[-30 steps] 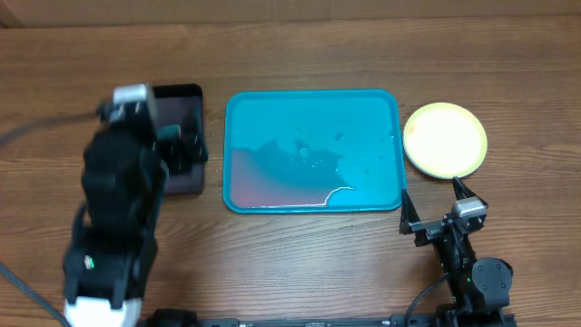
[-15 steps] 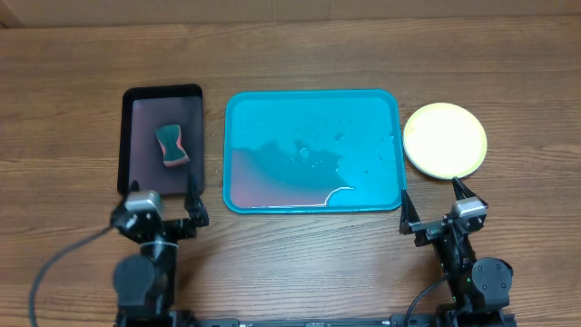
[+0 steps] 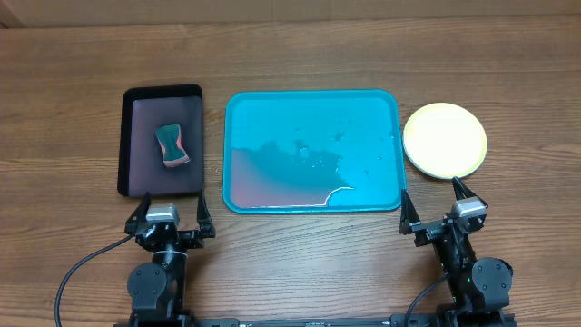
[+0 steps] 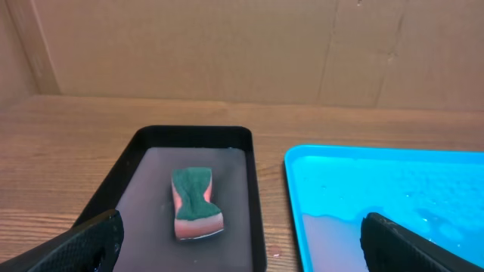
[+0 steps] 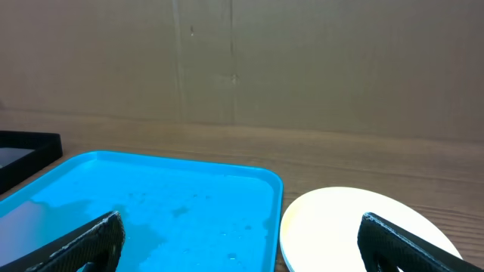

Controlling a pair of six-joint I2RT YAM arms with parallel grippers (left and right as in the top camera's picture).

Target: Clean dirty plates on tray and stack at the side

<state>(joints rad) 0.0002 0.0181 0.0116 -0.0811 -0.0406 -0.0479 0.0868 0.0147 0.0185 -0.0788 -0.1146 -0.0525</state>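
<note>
Left fingers [image 4: 91, 243] and right fingers [image 5: 83, 245] both spread wide, holding nothing, down at 6 o'clock. Yellow-green plate [image 3: 445, 139] sits on the tabletop [image 3: 300, 263] at 3 o'clock of the tray [image 3: 272, 113] (pinkish water pooled inside)

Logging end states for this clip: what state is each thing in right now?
turquoise tray: no plates on it, pinkish water pooled at its near left.
plates: on the table right of the tray, top face clean.
black tray: holds the sponge.
sponge: lying flat, untouched.
left pincer: open, empty.
right pincer: open, empty.
</note>
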